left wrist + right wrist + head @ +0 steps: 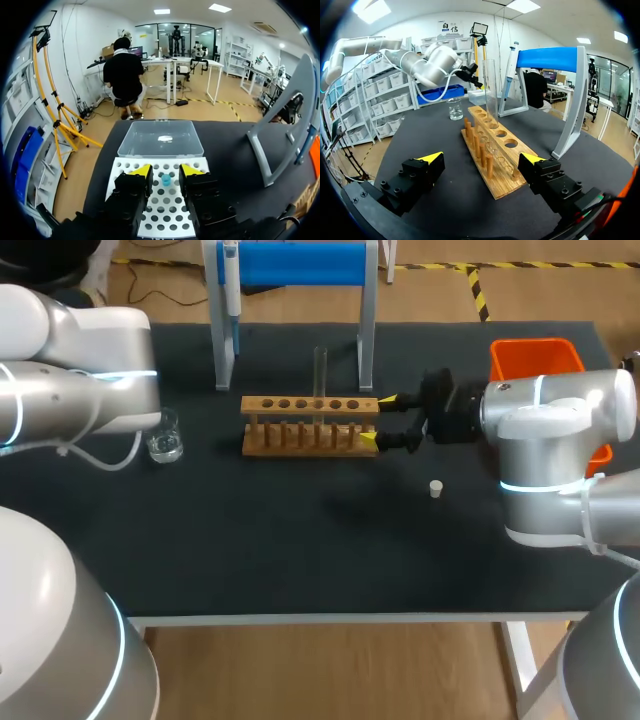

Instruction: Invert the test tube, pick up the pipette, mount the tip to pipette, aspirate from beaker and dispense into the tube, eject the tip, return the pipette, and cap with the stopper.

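Note:
A clear test tube [320,370] stands upright in a wooden rack [310,425] at mid-table. My right gripper [378,420] is open wide at the rack's right end, one yellow tip on each side, touching nothing. In the right wrist view the tube [491,92] rises ahead of the gripper [482,158]. The pipette [231,280] hangs on the blue-topped stand. A beaker [165,437] sits left of the rack and a white stopper [436,488] lies to its right. My left gripper [167,170] hovers open over a white tip rack [165,210], a blue tip [165,179] between its fingers, apart from both.
An orange bin [535,358] sits at the table's back right. A clear plastic box [161,139] lies just beyond the tip rack. The stand's grey leg [280,130] rises to the side of my left gripper. My left arm [80,380] hangs over the table's left end.

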